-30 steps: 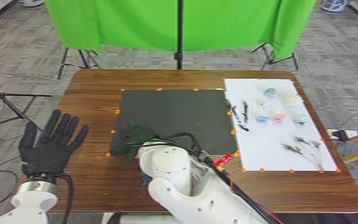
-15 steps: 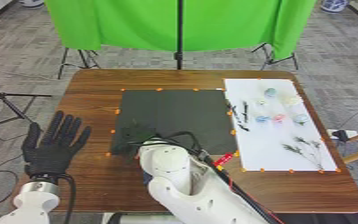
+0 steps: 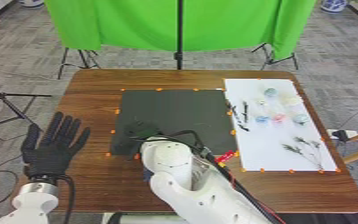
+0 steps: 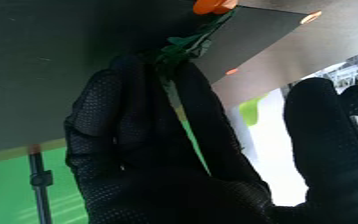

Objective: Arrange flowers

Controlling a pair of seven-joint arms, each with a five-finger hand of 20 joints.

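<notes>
Right robot hand (image 3: pixel 142 131) sits slightly farther over black rectangular mat (image 3: pixel 180 107); fingers straight, thumb apart, green leafy sprig (image 4: pixel 193 44) at fingertips. Likely best: withdraw gently, leaves undragged.

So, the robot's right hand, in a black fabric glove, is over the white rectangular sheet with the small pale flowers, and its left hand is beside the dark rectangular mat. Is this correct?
Not quite. In the head view the right hand is over the dark mat, not over the white sheet; the left hand is indeed beside the mat.
</notes>
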